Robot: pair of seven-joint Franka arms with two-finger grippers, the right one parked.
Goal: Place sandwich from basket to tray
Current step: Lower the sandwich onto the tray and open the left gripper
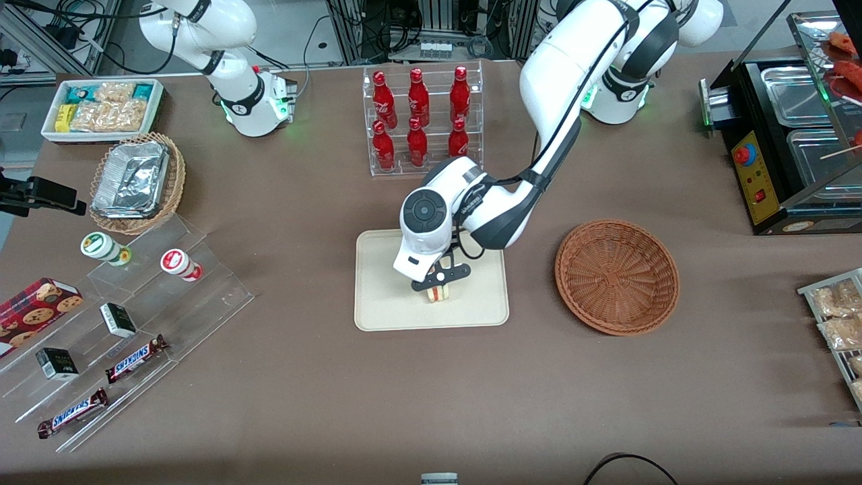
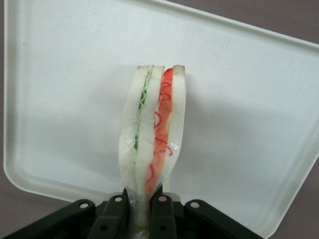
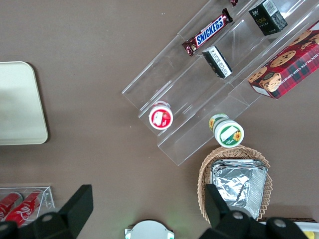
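Observation:
The sandwich (image 1: 439,294) (image 2: 153,139), a clear-wrapped wedge of pale bread with green and red-orange filling, is pinched by one end in my gripper (image 1: 440,283) (image 2: 141,211), which is shut on it. It hangs over the middle of the cream tray (image 1: 384,296) (image 2: 65,89), close to the tray's surface; I cannot tell whether it touches. The reddish-brown wicker basket (image 1: 617,276) stands beside the tray, toward the working arm's end of the table, with nothing in it.
A clear rack of red bottles (image 1: 421,118) stands farther from the front camera than the tray. Clear stepped shelves with snack bars and cups (image 1: 128,323) and a tan basket of foil containers (image 1: 138,182) lie toward the parked arm's end. A black appliance (image 1: 781,141) sits past the basket.

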